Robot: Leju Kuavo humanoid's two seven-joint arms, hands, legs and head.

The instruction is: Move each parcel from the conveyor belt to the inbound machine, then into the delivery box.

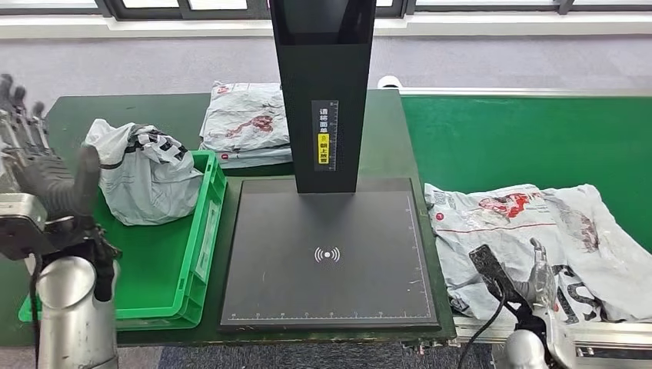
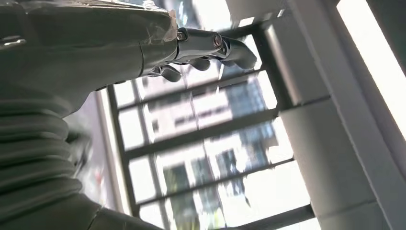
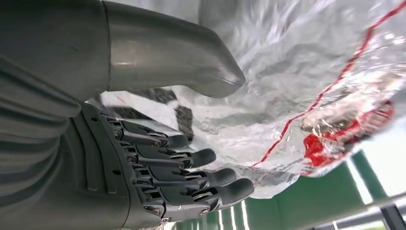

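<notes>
Now your right hand [image 1: 530, 280] hovers at the near edge of the parcel [image 1: 538, 231] on the conveyor belt [image 1: 523, 138], fingers [image 3: 191, 158] spread for a grab; left hand [image 1: 46, 181] raised aside, spread, holding nothing.

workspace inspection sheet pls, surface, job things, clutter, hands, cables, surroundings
surface: green conveyor belt at right, dark green table at left.
job's things: grey printed parcel on the belt; inbound machine platform bare; bagged parcel in green delivery box; flat parcel behind the box.
clutter: nothing seen.
hands: left hand raised, fingers apart, holding nothing; right hand open at the belt parcel's near edge, contact unclear.
cables: black cable by the right wrist.
surroundings: grey floor, windows behind.
</notes>
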